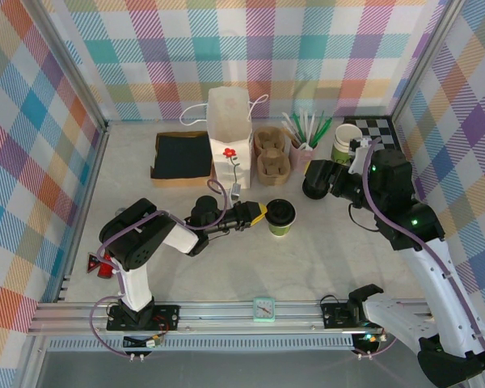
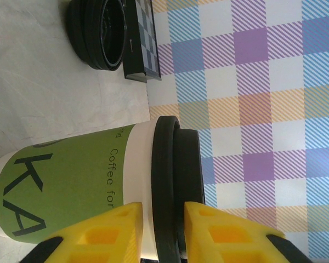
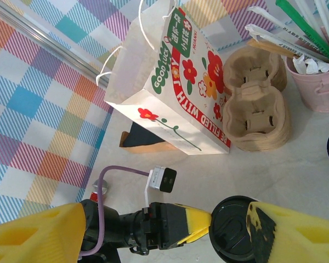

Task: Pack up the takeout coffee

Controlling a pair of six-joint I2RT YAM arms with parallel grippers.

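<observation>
Takeout coffee (image 1: 281, 217) stood upright mid-table (image 1: 307, 267), well off all edges. Green band read "KA", "Coffee for". Left gripper (image 2: 162, 219) sat at lid rim, jaws narrowly apart; couldn't tell if pinching. Right gripper (image 3: 164, 211) had jaws wide apart, holding nothing. Paper bag (image 3: 175, 82) toward far edge read "Good Luck", "FILLED WITH". Surface was pale marble-look, walls (image 1: 226, 48) pastel plaid.

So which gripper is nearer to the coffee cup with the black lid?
Left. The left gripper sits at the left side of the lidded cup, fingertips by its rim. The right gripper hangs open farther off, higher and to its right.
</observation>
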